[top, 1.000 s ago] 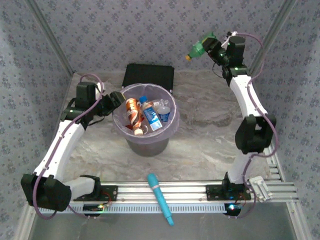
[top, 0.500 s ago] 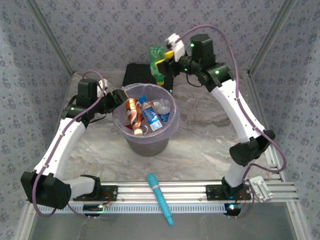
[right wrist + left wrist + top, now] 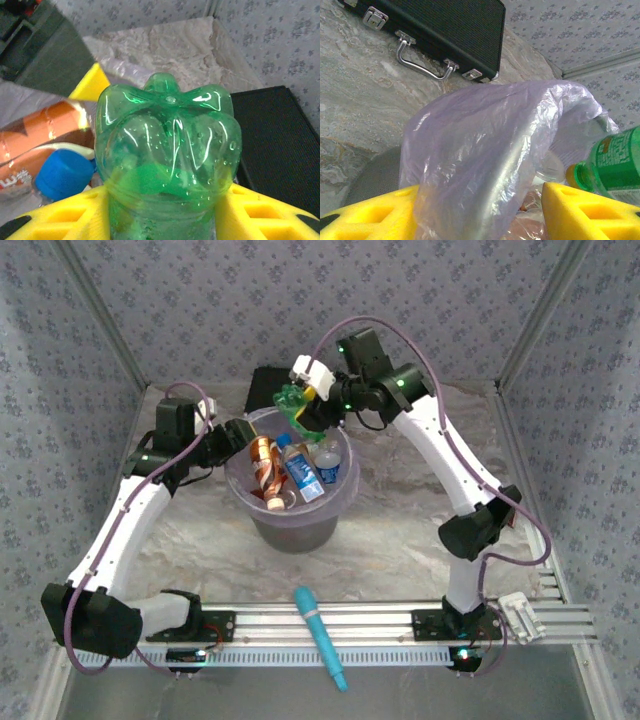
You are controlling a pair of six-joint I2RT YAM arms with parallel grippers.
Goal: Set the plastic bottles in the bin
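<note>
While the right gripper [image 3: 310,406] clamps a green bottle [image 3: 291,399] over the bin [image 3: 296,530], the left gripper [image 3: 241,437] straddles its rim, grip unclear

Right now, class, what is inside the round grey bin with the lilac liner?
Visible: an orange plastic bottle, a clear blue-capped bottle and a second clear bottle. Anything beneath them is covered; the green plastic bottle in the right end effector hides part of the bin's far rim.
</note>
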